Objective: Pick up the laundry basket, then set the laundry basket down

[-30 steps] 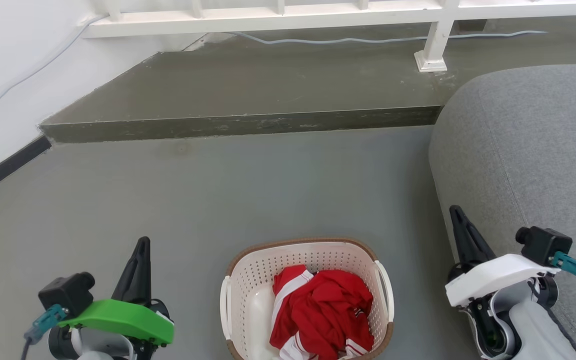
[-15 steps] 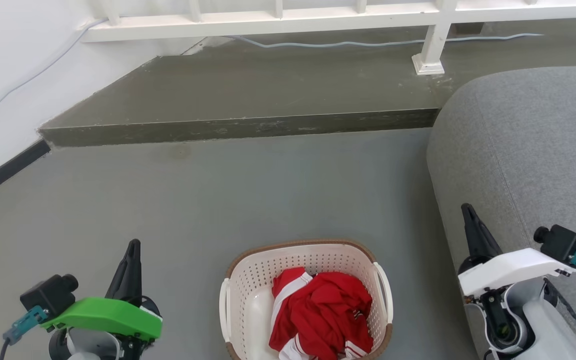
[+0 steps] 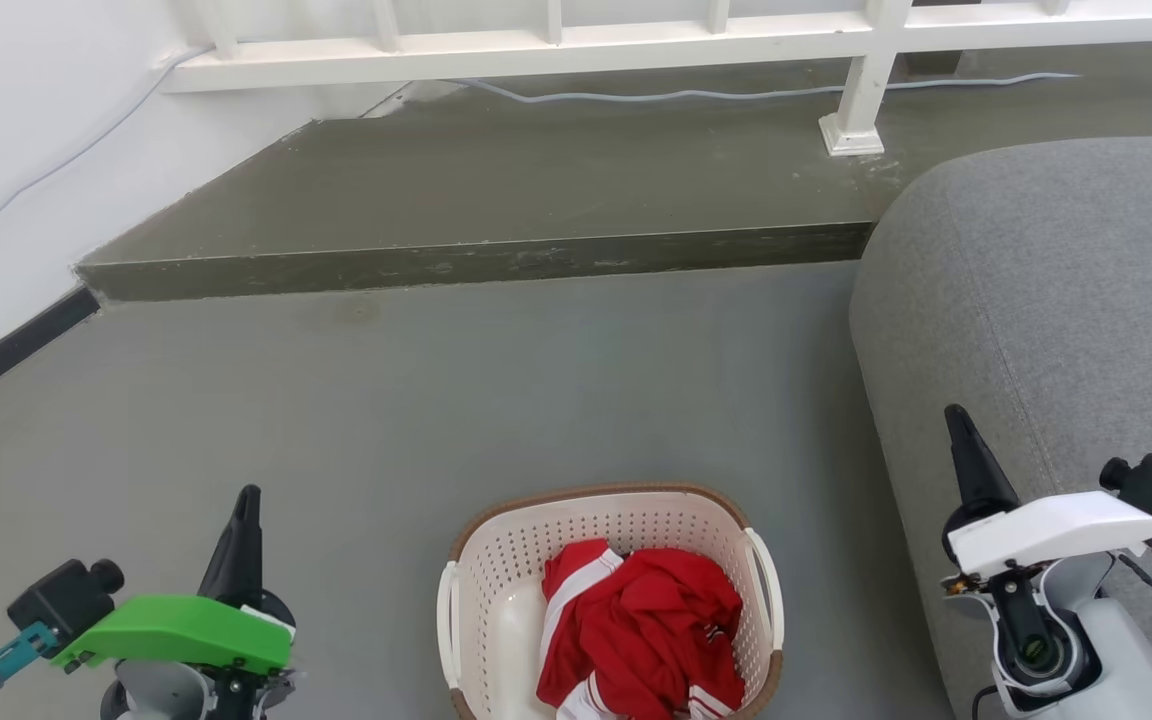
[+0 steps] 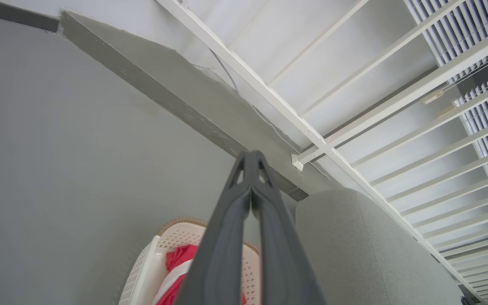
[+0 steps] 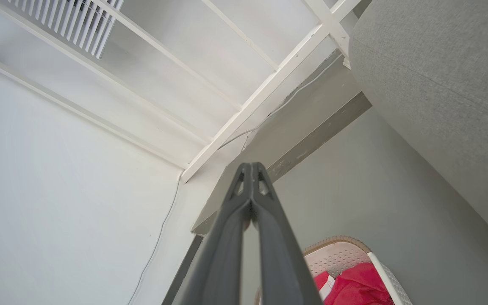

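On floor, laundry basket [image 3: 496, 560] between left gripper [image 3: 244, 505], right gripper [image 3: 960, 425]

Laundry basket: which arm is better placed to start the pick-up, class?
Left, probably. The left gripper has open grey floor between it and the cream perforated plastic laundry basket; the right gripper hangs beside the grey fabric sofa. Both are shut.

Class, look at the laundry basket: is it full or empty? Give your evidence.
Partly filled. The laundry basket holds a crumpled red-and-white garment; bare white bottom shows beside it.
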